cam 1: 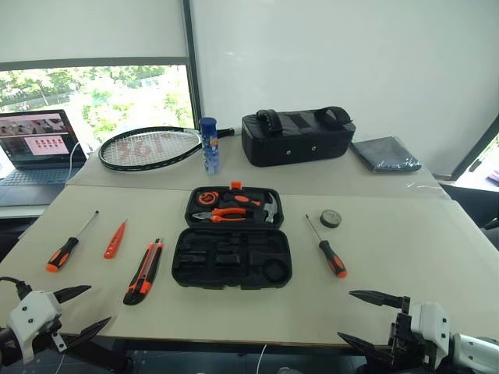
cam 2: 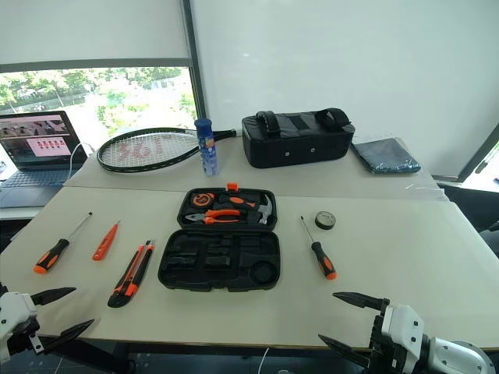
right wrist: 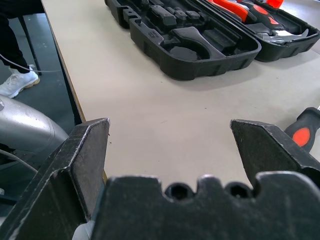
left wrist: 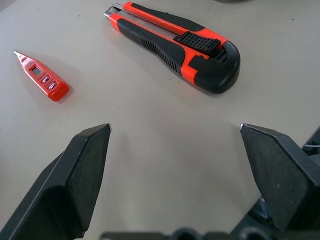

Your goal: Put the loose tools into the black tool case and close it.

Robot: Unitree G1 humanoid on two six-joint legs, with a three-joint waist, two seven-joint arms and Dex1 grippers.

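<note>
I hold both grippers, left (cam 1: 74, 310) and right (cam 1: 376, 318), fingers spread wide and empty, at the frame's bottom corners. The open flat black plastic tool case (cam 1: 231, 257) lies mid-frame; I would approach the long orange-and-black utility knife (cam 1: 144, 271) squarely across its handle.

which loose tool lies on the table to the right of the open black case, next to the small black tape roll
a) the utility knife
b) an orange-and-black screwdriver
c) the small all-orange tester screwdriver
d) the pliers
b: an orange-and-black screwdriver lies right of the open black tool case, near the tape roll; the utility knife and tester screwdriver lie left of it.
</note>
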